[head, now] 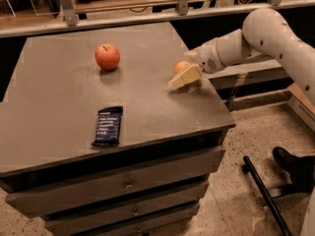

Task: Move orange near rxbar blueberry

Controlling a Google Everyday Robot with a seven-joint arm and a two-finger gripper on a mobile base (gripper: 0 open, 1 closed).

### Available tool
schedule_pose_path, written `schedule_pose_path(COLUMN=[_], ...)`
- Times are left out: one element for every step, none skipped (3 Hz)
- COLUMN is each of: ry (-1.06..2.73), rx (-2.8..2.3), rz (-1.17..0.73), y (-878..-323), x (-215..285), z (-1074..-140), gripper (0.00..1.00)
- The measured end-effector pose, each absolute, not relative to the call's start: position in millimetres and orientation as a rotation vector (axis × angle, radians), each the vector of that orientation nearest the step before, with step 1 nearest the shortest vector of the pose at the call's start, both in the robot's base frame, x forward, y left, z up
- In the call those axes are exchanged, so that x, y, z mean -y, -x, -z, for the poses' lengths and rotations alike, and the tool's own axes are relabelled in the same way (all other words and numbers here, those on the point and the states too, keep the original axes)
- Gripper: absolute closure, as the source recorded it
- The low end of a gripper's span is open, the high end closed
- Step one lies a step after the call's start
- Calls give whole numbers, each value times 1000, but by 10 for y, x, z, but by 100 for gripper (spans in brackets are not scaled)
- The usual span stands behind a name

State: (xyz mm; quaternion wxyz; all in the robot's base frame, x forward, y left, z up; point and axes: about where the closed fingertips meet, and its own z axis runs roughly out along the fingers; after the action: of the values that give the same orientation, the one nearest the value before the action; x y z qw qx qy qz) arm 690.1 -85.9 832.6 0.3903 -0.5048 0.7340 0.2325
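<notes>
The orange (180,66) rests on the grey table top (59,97) near its right edge. My gripper (183,72) comes in from the right on a white arm (266,36), down at the table, and is open at the orange. Its cream near finger (186,76) lies just in front of the orange and hides the lower part; the far finger is mostly hidden. The rxbar blueberry (108,126), a dark navy bar with white text, lies flat near the front edge, well to the left of the orange and the gripper.
A red-orange apple (107,56) with a stem stands at the back middle of the table. The table is a drawer cabinet (128,183). A rail (147,14) runs behind it. A black bar (263,193) and a shoe (295,166) are on the floor at right.
</notes>
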Motion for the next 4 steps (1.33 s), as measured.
schedule_pose_path(ry=[1287, 1288, 1344, 1440], rx=[-1865, -1857, -1818, -1767], rz=[-595, -602, -621, -690], y=[-6900, -6896, -6884, -6722], x=[832, 808, 555, 90], z=[-8310, -8305, -8463, -8621], gripper=[39, 62, 93, 100])
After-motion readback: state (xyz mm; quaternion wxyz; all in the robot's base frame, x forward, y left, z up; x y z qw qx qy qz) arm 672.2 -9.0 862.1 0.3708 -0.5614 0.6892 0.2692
